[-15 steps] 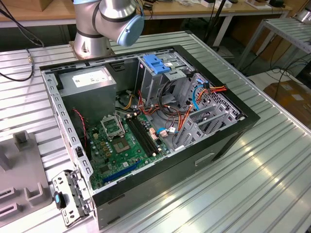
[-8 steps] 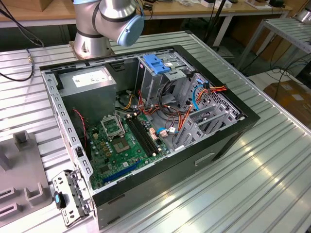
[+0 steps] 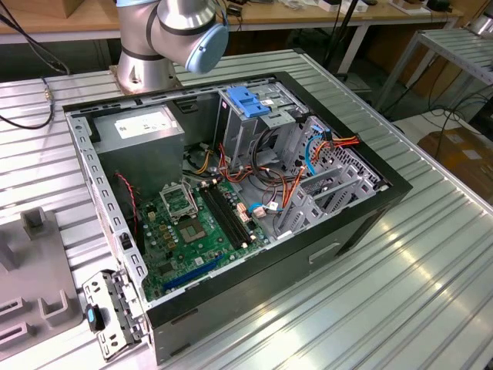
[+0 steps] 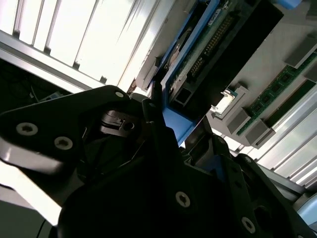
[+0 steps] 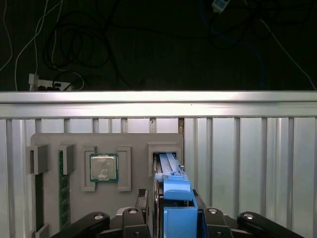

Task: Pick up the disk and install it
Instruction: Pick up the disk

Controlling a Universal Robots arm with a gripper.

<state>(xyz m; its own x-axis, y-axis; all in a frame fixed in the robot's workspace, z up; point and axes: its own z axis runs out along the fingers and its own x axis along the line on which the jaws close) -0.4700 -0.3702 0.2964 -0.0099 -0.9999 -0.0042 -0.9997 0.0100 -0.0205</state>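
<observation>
Gripper (image 5: pixel 174 218), black and close in both wrist views, sits over the ribbed metal surface (image 5: pixel 257 163). On that surface the open computer case (image 3: pixel 231 193) lies flat, with the arm (image 3: pixel 173 31) mounted beyond it in the exterior view. A grey parts tray (image 5: pixel 106 144) carries the disk (image 5: pixel 171 173) on edge in its slot, the gripper part open around its blue end.

The exterior view shows one robot arm (image 3: pixel 177 31), one ribbed metal surface (image 3: pixel 400 308) and one open computer case (image 3: pixel 269 285). The case holds one motherboard (image 3: pixel 189 231), one power supply (image 3: pixel 142 131) and one light-blue latch plate (image 3: pixel 248 100). The first wrist view shows one grey tray (image 5: pixel 138 144) with one disk (image 5: pixel 171 166), one processor chip (image 5: pixel 103 166) and two green memory sticks (image 5: pixel 62 198).
</observation>
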